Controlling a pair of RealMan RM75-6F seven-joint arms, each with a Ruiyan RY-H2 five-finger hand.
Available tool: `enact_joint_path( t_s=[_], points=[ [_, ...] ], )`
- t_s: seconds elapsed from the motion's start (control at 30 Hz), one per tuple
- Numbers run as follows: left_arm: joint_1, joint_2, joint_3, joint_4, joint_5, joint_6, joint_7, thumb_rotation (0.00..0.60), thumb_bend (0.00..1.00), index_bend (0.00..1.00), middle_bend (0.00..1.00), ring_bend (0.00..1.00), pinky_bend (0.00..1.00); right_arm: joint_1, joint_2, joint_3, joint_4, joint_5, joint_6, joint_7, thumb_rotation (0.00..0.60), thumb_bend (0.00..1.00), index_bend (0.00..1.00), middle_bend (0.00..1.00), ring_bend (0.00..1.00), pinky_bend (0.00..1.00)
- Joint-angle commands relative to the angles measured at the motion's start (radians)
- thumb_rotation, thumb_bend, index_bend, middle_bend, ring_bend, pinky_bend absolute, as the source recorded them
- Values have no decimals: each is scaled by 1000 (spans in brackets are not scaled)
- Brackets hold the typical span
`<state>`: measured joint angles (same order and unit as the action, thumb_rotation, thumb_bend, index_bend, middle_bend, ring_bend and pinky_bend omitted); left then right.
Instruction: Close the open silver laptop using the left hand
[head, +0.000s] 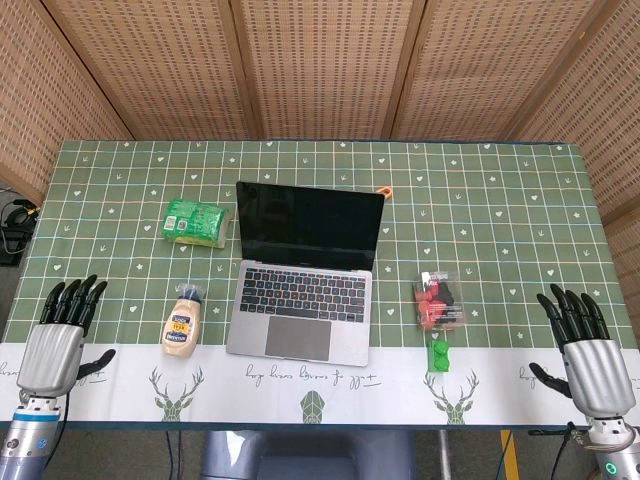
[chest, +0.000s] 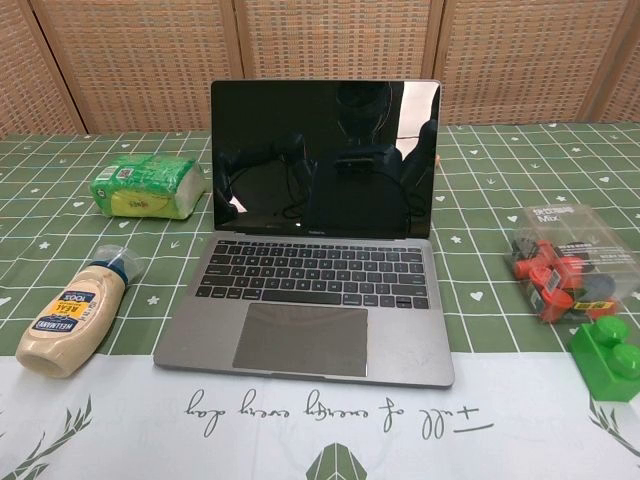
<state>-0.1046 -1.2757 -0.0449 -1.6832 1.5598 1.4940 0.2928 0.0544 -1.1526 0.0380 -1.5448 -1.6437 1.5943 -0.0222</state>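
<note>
The left robot hand (head: 52, 345) is hovering empty, fingers apart. Ahead to its right, the silver laptop (head: 305, 275) is standing open; its stiff hinged lid probably wants pushing at the top edge

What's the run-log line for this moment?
laptop: open, untouched | left hand: open, near table edge, beside mayonnaise bottle | right hand: open, idle

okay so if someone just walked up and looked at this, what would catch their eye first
Probably the open silver laptop in the middle of the green table, its dark screen upright. Next, the two metal hands at the near edge: left hand and right hand, both open and holding nothing.
</note>
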Motion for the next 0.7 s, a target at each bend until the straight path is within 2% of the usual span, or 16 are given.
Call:
enact_joint_path(
  t_s=[0.03, 0.13, 0.2, 0.37, 0.5, 0.63, 0.7],
  points=[
    [-45, 25, -35, -48, -33, -56, 29, 600, 74, 0, 0, 0, 0, 4, 3, 8, 1, 12, -7, 7, 600, 57, 0, 0, 0, 0],
    [-93, 44, -79, -98, -55, -95, 77, 600, 88, 0, 0, 0, 0, 7, 5, 16, 2, 21, -8, 13, 600, 57, 0, 0, 0, 0],
    [-128, 55, -112, -130, -83, -128, 105, 600, 148, 0, 0, 0, 0, 9, 6, 20, 4, 28, -11, 19, 600, 57, 0, 0, 0, 0],
    [-249, 74, -217, -188, -192, -246, 156, 600, 551, 3, 0, 0, 0, 17, 8, 33, 21, 62, -33, 44, 600, 57, 0, 0, 0, 0],
    [-380, 77, -302, -185, -314, -377, 205, 600, 740, 40, 0, 0, 0, 26, 9, 46, 37, 99, -61, 68, 600, 57, 0, 0, 0, 0],
    [-504, 55, -354, -137, -431, -495, 243, 600, 927, 80, 0, 0, 33, 33, 10, 51, 46, 119, -83, 82, 600, 57, 0, 0, 0, 0],
    [-559, 38, -371, -102, -481, -546, 257, 600, 973, 88, 0, 0, 50, 35, 11, 52, 49, 124, -89, 87, 600, 57, 0, 0, 0, 0]
  ],
)
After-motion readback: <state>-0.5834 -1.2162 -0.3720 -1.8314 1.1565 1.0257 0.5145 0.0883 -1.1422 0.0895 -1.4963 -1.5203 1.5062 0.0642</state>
